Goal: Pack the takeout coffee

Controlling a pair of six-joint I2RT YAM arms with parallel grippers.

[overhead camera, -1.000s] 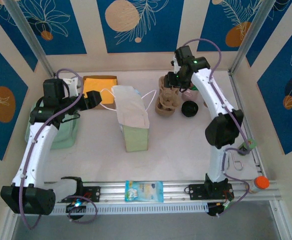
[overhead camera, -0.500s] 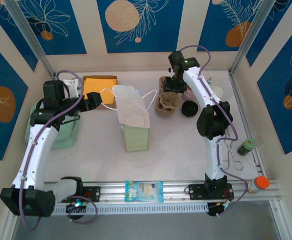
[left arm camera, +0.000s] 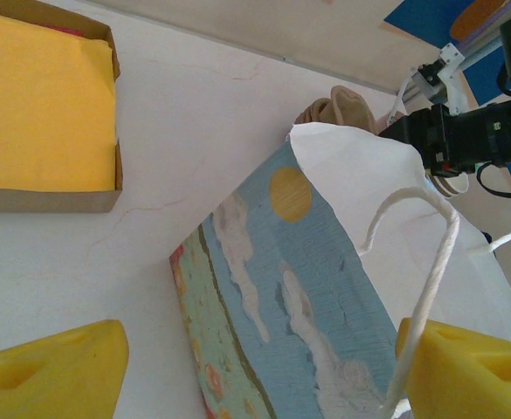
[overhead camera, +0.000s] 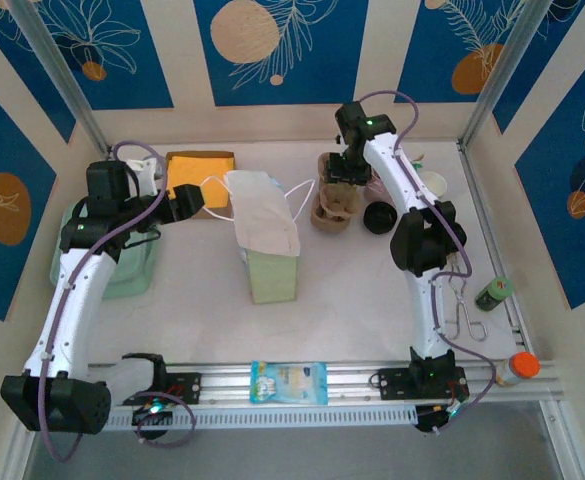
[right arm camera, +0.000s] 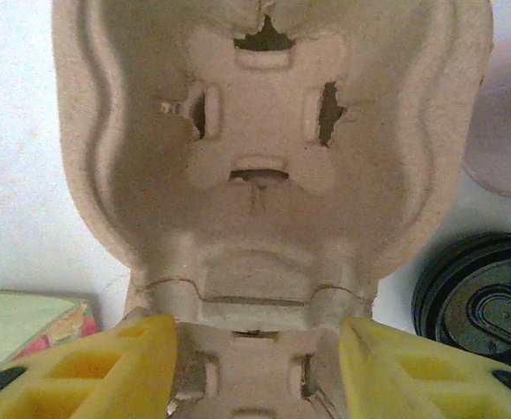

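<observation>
Starting at the near rail, a blue-and-white packet point(overhead camera: 288, 382) lies flat, its print too small to read. Farther in, the paper bag point(overhead camera: 270, 240) stands mid-tabletop point(overhead camera: 352, 290). Its white upper part slumps over, so the inside cannot be seen. The left claw point(overhead camera: 190, 205) point(left arm camera: 259, 375) hangs just left of the bag with its fingers wide and gripping nothing. A cord handle point(left arm camera: 421, 262) runs close by one finger; I cannot tell if they touch.

Beyond and to the right, a pulp cup carrier point(overhead camera: 337, 212) point(right arm camera: 264, 175) lies under the right claw point(overhead camera: 340, 185) point(right arm camera: 257, 367). The yellow fingers point(right arm camera: 124, 371) stand about half apart on either side of the carrier's near end, and I cannot tell whether they press it.

The takeout coffee point(overhead camera: 380, 217) point(right arm camera: 482, 301) stands just right of the carrier and of that claw, apart from both fingers. It is well away from the left claw, with the bag between. From above, its black lid covers the cup body, and the wrist view crops the lid at the right edge. A pink cup point(right arm camera: 508, 113), also cropped, sits beyond it.
</observation>
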